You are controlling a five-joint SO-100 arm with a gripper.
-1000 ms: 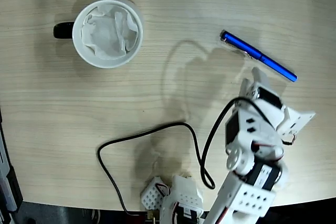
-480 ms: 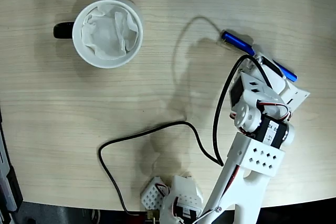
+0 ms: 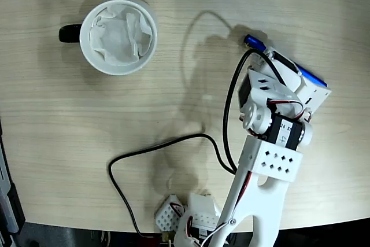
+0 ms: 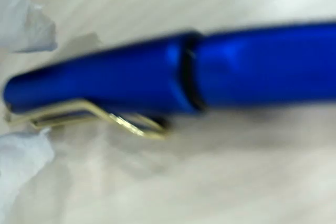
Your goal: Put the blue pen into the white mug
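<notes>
The blue pen [image 3: 254,42] lies flat on the wooden table [image 3: 173,102], toward the upper right of the fixed view, running diagonally from upper left to lower right. Only its 2 ends show there: the rounded cap end near the top and a short blue stretch [image 3: 313,77] lower down, with the white arm [image 3: 272,143] covering the middle. The gripper [image 3: 289,70] sits right over the pen, but whether its jaws are wide or narrow around it cannot be told from either view.

In the wrist view the pen [image 4: 173,74] fills the frame, blurred, lying across from left to right with its metal clip [image 4: 89,114] underneath the cap on the left. Pale white shapes at the left edge are too blurred to identify.

The white mug [image 3: 118,36] stands upright at the upper left of the fixed view, well apart from the pen, its black handle pointing left and crumpled paper tissue [image 3: 120,32] inside. A black cable [image 3: 167,143] loops across the table below.
</notes>
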